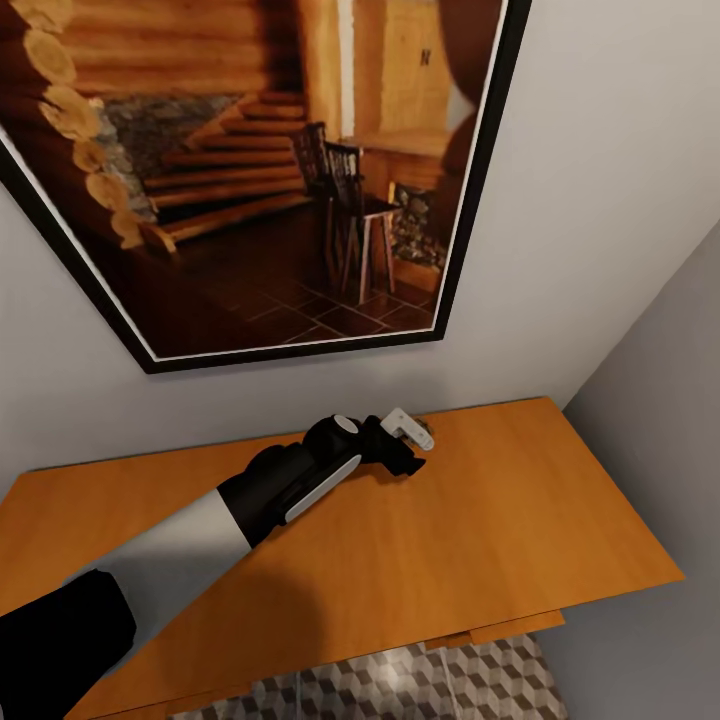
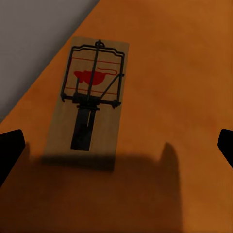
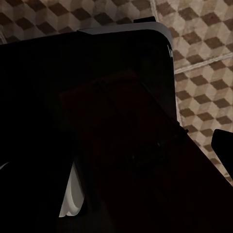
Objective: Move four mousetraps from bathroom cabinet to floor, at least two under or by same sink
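Observation:
One mousetrap, a small pale wooden board with black wire and a red mouse print, lies flat on the orange-brown cabinet top close to the back wall. It shows as a tiny tan piece in the head view. My left gripper hovers just over and short of it, open. Its two dark fingertips sit far apart at the edges of the left wrist view, with nothing between them. In the right wrist view my right gripper shows one dark fingertip over the cube-pattern bathroom floor. The rest is lost in shadow.
A large black-framed picture of a log interior hangs on the white wall above the cabinet. A grey side wall closes in at the right. Patterned floor tiles show below the cabinet's front edge.

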Controlling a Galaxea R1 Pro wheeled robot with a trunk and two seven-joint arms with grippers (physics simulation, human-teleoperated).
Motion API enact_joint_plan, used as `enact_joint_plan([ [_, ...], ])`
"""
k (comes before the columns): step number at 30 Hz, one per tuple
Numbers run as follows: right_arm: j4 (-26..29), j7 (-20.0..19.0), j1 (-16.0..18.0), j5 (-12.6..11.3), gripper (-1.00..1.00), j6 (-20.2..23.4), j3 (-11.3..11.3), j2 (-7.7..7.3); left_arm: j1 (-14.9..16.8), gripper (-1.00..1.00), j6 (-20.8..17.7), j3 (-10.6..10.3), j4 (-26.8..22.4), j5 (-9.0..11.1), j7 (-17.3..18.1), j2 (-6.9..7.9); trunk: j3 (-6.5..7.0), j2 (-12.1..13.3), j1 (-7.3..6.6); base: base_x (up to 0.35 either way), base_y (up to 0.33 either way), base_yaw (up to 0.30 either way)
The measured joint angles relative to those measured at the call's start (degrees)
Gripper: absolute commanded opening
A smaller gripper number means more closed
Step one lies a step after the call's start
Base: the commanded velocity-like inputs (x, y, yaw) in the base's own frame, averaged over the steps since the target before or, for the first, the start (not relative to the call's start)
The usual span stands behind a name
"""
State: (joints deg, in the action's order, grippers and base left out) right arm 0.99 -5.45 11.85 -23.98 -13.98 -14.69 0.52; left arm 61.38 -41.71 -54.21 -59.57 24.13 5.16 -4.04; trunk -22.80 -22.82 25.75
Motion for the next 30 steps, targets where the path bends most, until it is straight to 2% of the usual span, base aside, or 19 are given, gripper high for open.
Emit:
enact_joint_plan([
  [21,0.0,0.1,0.0,0.0,-1.0,0.0,0.0,0.0,0.0,1.0,0.0,-0.3,0.2,0.0,0.0,-0.05,0.0,0.0,0.0,0.006,0.0,0.0],
  [30,0.0,0.0,0.0,0.0,-1.0,0.0,0.0,0.0,0.0,1.0,0.0,-0.4,0.3,0.0,0.0,-0.09,0.0,0.0,-0.01,0.105,-0.01,0.0],
])
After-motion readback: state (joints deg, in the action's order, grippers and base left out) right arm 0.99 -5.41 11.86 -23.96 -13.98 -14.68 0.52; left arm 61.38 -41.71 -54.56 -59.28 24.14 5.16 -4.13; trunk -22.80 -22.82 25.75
